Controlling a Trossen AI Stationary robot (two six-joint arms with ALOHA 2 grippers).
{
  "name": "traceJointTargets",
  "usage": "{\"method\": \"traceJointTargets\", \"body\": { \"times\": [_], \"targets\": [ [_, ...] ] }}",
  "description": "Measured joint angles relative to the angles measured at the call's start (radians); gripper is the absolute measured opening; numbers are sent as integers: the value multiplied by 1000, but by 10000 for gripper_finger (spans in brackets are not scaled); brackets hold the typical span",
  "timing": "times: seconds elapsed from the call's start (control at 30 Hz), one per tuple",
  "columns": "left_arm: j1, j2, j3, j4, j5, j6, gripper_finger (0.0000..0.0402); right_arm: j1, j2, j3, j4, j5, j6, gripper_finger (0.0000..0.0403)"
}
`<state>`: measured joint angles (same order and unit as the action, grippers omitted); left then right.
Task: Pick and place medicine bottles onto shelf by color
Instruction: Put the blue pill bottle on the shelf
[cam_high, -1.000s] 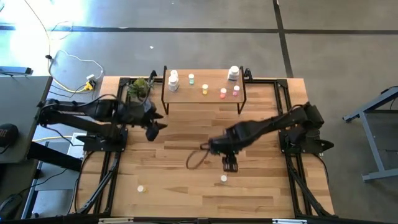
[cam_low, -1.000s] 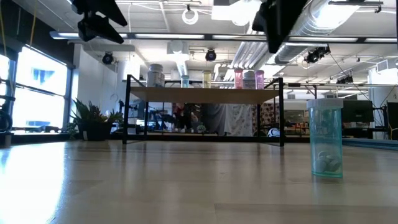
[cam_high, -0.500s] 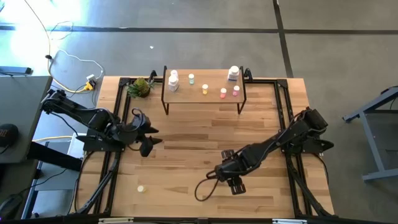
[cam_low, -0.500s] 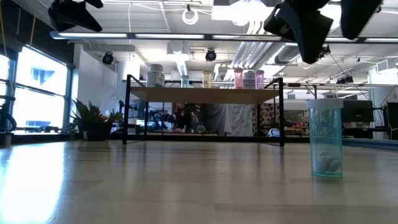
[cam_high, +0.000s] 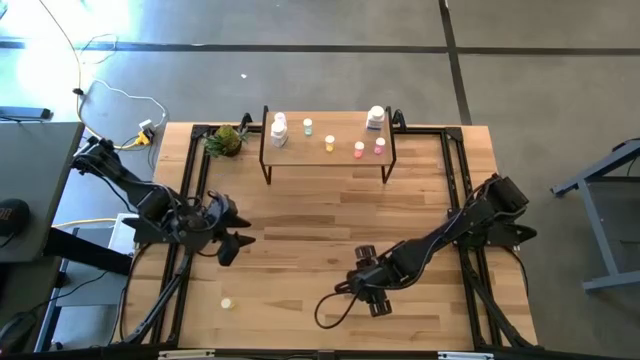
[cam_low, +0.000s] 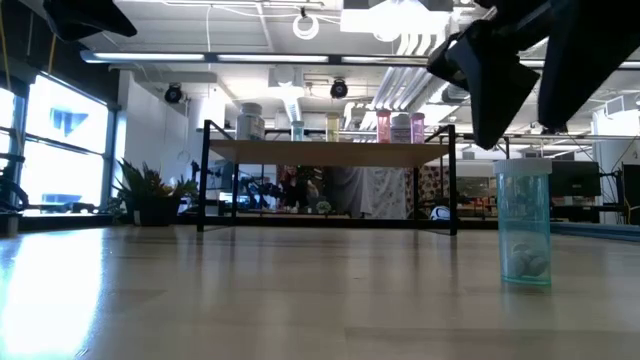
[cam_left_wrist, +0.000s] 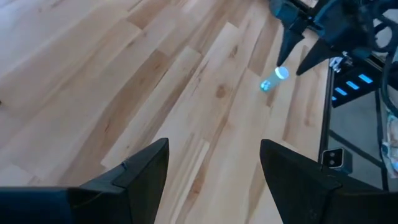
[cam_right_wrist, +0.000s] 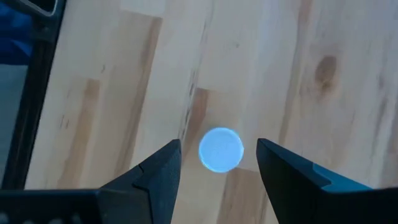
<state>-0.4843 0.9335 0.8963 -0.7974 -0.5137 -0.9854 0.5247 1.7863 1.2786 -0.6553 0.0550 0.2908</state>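
A pale blue medicine bottle stands upright on the table near its front edge. My right gripper hangs open just above it. Its fingers stand to either side of the cap without touching. My left gripper is open over the table's left part, holding nothing. A small yellow bottle stands near the front left. The shelf stands at the far edge on its black legs and carries several white, green, yellow and pink bottles.
A green plant sits left of the shelf at the far edge. Black frame rails run along both table sides. A cable loop hangs beside my right gripper. Bare wood lies between the shelf and the grippers.
My right gripper has gone toward the near edge and down, and now hangs over the blue bottle. My left gripper has swung away from the shelf toward the near left. Both stayed open. The bottles have not moved.
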Motion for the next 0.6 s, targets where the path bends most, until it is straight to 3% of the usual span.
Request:
{"method": "traceJointTargets", "body": {
  "times": [0.6],
  "targets": [
    [-8,89,0,-11,-3,-7,243,-3,0,-73,92,-2,-3,201]
  ]
}}
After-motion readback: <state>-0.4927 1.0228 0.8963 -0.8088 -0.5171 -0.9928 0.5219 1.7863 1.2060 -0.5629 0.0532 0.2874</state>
